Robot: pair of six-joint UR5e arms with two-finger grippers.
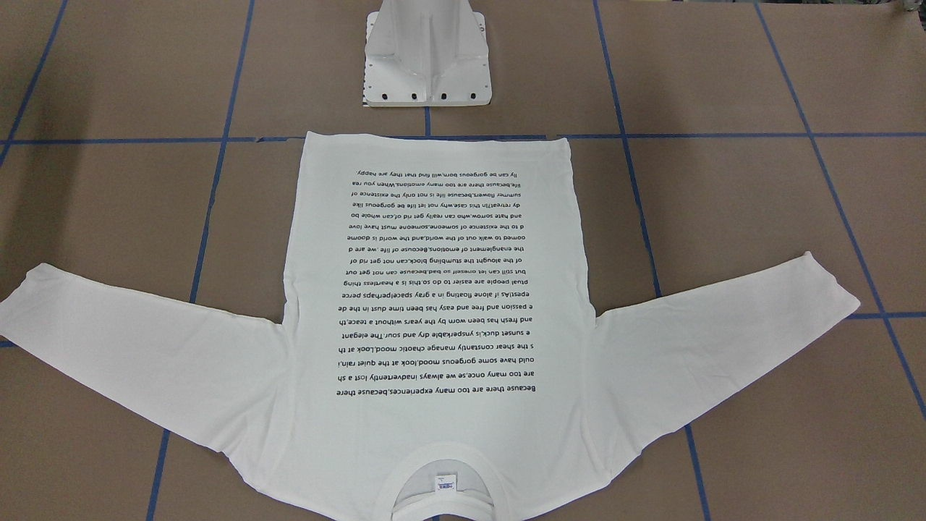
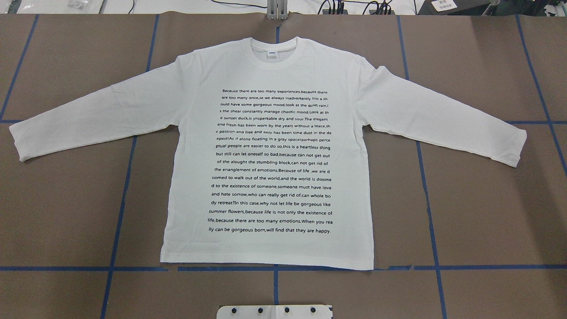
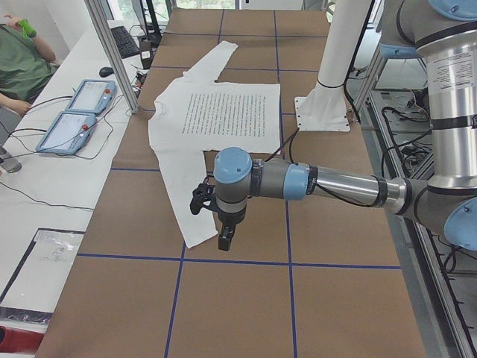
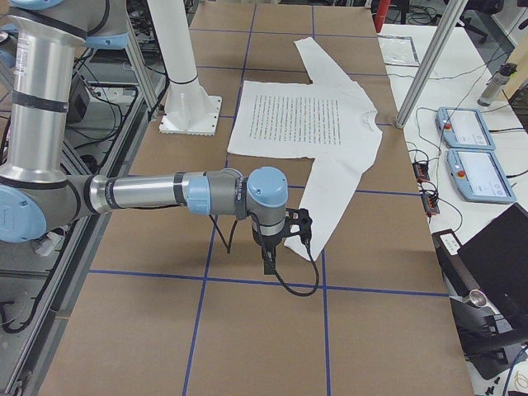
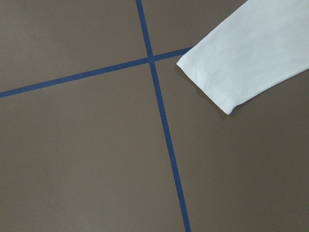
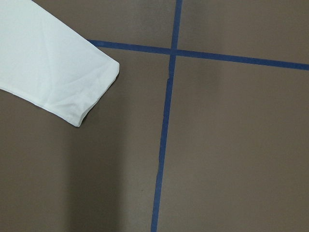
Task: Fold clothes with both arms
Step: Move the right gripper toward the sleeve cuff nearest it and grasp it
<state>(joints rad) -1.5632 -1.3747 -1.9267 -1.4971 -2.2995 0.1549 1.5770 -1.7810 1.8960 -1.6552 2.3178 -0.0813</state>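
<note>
**Layout, left to right in the overhead view.** One white T-shirt point(image 2: 270, 155) lies flat and face up on the brown table point(image 2: 487, 199), centred over the grid of blue tape lines point(image 2: 124, 199). Its long axis runs from collar to hem: the collar point(image 2: 275, 53) points away from the robot, and the hem lies toward the single white pedestal base point(image 2: 274, 311). The two sleeves are spread to the sides, each slanting back toward the robot. The left cuff point(image 2: 20, 141) is at the far left, the block of printed text point(image 2: 271, 161) in the middle, and the right cuff point(image 2: 516, 148) at the far right.

**Arms (two).** The left arm point(image 3: 335, 185) reaches out level over the table with its wrist turned down. The left gripper point(image 3: 225, 237) hangs above the table near the left cuff. The right arm point(image 4: 148, 194) mirrors this pose, with the right gripper point(image 4: 268, 262) pointing down near the right cuff. Neither gripper touches the cloth. The spread of either gripper's fingers cannot be told, as they appear only in the side views.
</note>
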